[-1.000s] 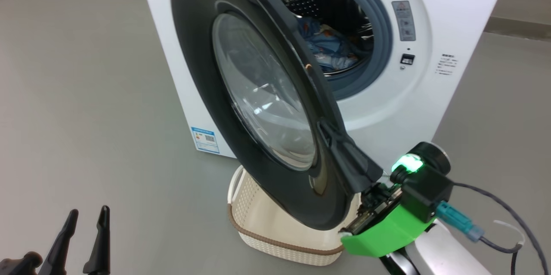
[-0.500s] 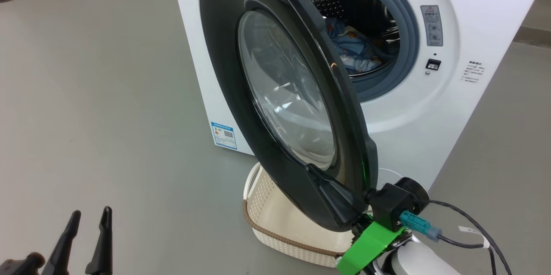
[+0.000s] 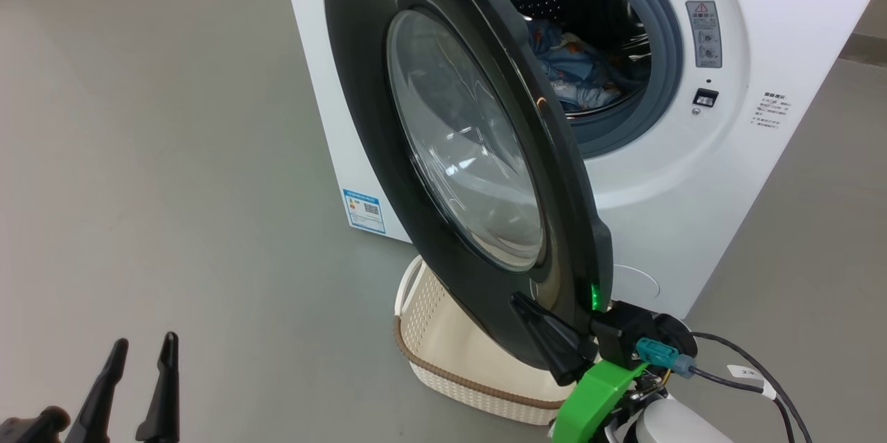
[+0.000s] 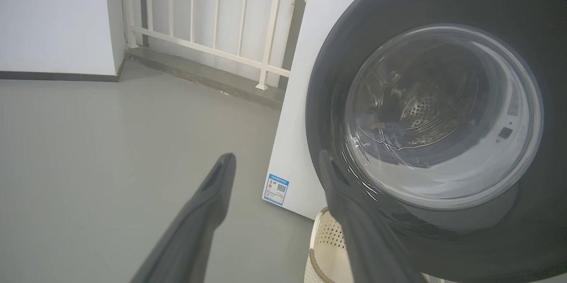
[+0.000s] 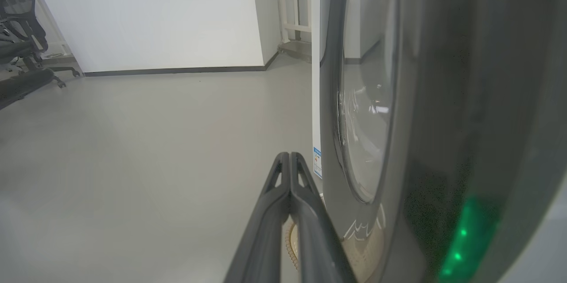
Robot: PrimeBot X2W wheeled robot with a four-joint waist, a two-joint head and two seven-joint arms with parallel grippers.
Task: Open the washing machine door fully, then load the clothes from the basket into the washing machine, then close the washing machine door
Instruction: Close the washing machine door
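A: Before the washing machine (image 3: 665, 172), the door (image 3: 374, 117) is found half-swung, the basket (image 3: 443, 353) set beneath it, the clothes (image 3: 575, 72) lodged in the drum.

B: Closing is judged in hand. A push toward the seal is needed from the right gripper (image 5: 289, 159), pressed together beside the door's outer face. The left gripper (image 3: 143, 340) is held spread.

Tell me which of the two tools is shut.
The right tool, by the lower edge of the washing machine door: its fingers press together. The left tool has its fingers apart.
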